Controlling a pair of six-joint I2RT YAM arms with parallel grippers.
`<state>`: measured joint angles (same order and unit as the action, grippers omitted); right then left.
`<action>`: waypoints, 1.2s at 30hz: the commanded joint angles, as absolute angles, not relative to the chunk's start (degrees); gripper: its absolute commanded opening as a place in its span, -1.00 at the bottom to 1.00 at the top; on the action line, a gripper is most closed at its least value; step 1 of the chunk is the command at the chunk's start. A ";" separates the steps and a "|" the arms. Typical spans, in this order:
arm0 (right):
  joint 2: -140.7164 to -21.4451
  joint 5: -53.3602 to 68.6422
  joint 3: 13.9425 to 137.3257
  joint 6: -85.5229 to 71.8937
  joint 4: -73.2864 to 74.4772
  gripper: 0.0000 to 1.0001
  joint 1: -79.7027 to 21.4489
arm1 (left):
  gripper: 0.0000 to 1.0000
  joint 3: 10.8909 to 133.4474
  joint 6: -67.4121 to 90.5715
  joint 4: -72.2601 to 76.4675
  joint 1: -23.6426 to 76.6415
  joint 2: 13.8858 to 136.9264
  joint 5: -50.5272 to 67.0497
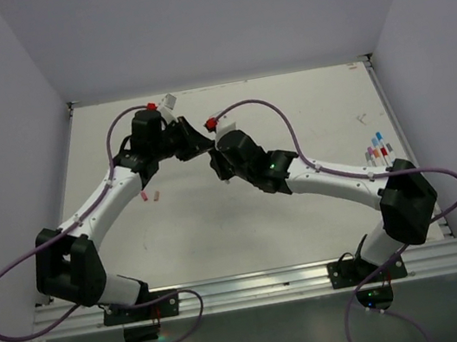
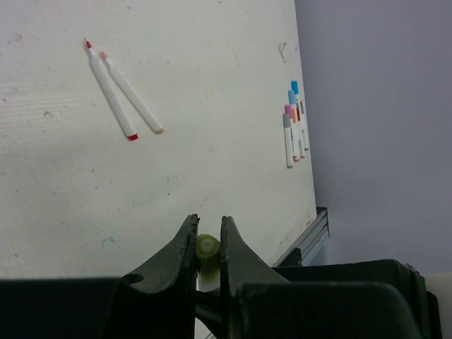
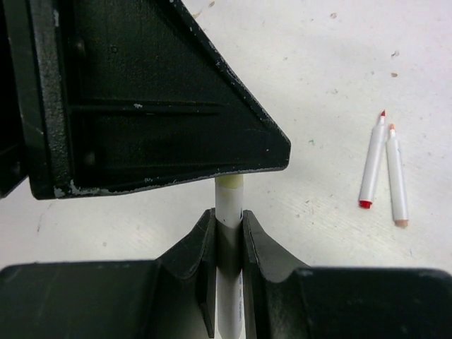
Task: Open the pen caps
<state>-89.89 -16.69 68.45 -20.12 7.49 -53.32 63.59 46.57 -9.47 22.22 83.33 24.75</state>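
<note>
Looking at both wrist views, you see your right end effector (image 3: pixel 227 215) clamped on a white pen (image 3: pixel 229 201), your left end effector (image 2: pixel 207 224) pinching its pale yellow cap (image 2: pixel 207 248) above the bench (image 2: pixel 56 176); two uncapped pens (image 2: pixel 111 90) lie nearby on it.

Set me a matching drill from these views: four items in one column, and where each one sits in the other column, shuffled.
Items:
1. yellow cap
2. white pen barrel
3. red-tipped pen
4. capped pens

Places:
A. in a row near the edge of the table
B. pinched by the left gripper
C. clamped in the right gripper
D. lying uncapped beside a peach-tipped pen

Pairs: 1-B, 2-C, 3-D, 4-A
</note>
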 commanded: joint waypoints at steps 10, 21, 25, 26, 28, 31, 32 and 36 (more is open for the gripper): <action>-83.24 16.41 58.02 -26.53 2.92 -1.00 -49.58 | -1.00 50.55 60.55 26.61 8.80 77.96 34.34; -82.44 23.42 54.31 -30.77 -0.19 -1.00 -43.51 | -1.00 52.70 53.04 18.59 3.87 74.36 34.82; -82.53 7.06 59.58 -24.71 14.83 -1.00 -41.05 | -1.00 58.79 43.79 -3.80 4.13 75.49 25.78; -82.70 4.42 61.42 -23.39 18.51 -1.00 -40.17 | -1.00 59.06 41.94 -5.43 4.22 75.85 24.97; -84.19 0.18 63.62 -19.09 20.91 -1.00 -36.75 | -1.00 58.98 37.72 -11.13 4.66 76.29 21.12; -87.18 -1.66 64.95 -14.51 21.53 -1.00 -32.26 | -1.00 55.21 35.34 -11.34 5.10 76.20 20.04; -88.32 -2.37 65.91 -13.63 21.27 -1.00 -31.56 | -1.00 54.33 35.07 -11.16 5.10 76.38 20.04; -94.91 -2.38 69.51 -10.03 20.31 -1.00 -27.79 | -1.00 53.08 33.32 -11.95 5.97 78.65 18.46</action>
<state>-90.78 0.19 66.26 -15.75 18.46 -29.17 53.47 38.00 -8.69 5.06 76.95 21.61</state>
